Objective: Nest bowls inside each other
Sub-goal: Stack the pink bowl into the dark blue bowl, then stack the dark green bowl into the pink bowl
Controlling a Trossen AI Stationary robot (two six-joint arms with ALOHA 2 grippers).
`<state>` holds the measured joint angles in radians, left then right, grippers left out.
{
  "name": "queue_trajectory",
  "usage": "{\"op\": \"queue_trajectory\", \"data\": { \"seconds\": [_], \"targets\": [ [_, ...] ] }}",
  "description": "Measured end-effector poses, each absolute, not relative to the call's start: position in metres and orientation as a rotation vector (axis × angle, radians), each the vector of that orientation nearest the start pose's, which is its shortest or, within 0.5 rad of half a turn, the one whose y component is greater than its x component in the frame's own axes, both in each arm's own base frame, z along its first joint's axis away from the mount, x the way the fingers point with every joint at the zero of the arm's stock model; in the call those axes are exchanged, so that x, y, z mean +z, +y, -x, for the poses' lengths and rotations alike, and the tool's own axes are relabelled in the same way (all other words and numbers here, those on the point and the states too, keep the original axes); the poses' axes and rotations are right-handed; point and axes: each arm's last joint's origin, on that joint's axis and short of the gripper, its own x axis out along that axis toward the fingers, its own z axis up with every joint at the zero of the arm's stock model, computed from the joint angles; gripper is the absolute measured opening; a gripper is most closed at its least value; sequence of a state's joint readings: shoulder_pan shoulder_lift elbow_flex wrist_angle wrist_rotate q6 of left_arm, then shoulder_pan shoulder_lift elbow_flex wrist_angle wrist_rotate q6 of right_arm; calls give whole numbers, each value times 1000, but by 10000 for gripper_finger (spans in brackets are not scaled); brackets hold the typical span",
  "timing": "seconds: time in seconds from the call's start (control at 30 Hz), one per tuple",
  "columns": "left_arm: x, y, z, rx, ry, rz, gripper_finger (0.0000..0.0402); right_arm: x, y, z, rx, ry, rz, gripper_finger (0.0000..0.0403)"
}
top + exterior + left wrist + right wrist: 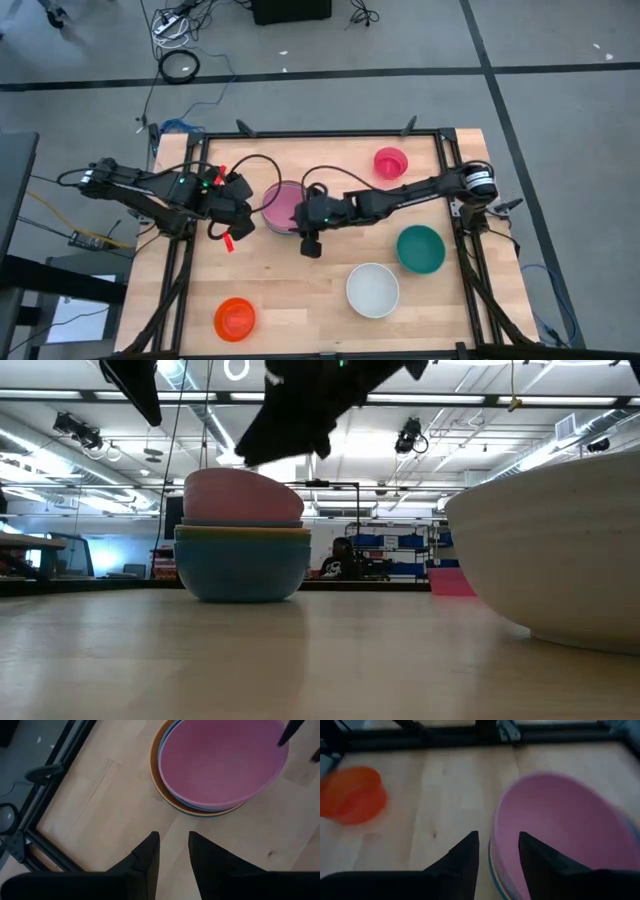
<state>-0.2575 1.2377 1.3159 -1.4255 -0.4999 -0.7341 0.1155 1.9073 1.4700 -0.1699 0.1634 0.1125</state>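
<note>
A stack of nested bowls [283, 207] stands mid-table on its blue bottom bowl [240, 570], with an orange rim above that and a pink bowl [220, 760] on top. My right gripper [499, 851] hangs open just above the stack's near right rim and touches nothing; it shows dark over the pink bowl in the low view [290, 420]. My left gripper [174, 851] waits open over bare wood to the stack's left. Loose on the table sit a magenta bowl [390, 162], a teal bowl [420, 250], a white bowl [373, 290] and a red-orange bowl [235, 318].
The black frame rail [45, 840] runs along the table's left edge, close behind my left gripper. The white bowl [560, 560] stands near the front edge. Bare wood [300, 300] lies between the red-orange and white bowls.
</note>
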Motion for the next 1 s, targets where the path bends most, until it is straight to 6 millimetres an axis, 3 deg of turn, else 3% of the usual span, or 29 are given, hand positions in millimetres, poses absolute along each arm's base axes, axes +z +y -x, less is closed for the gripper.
{"op": "queue_trajectory", "data": {
  "seconds": [0.27, 0.53, 0.77, 0.87, 1.0],
  "targets": [
    [341, -36, -191, 636, 1087, 137, 113, 216, 45, -438, -124, 698, -15, 125],
    [341, -36, -191, 637, 1089, 136, 113, 212, 46, -430, -169, 788, 34, 111],
    [341, -36, -190, 638, 1091, 134, 113, 238, 52, -418, -101, 770, 3, 106],
    [341, -36, -190, 638, 1093, 132, 113, 267, 57, -398, -131, 759, 34, 106],
    [340, -35, -188, 645, 1110, 124, 113, 299, 60, -354, -225, 854, 58, 105]
  ]
}}
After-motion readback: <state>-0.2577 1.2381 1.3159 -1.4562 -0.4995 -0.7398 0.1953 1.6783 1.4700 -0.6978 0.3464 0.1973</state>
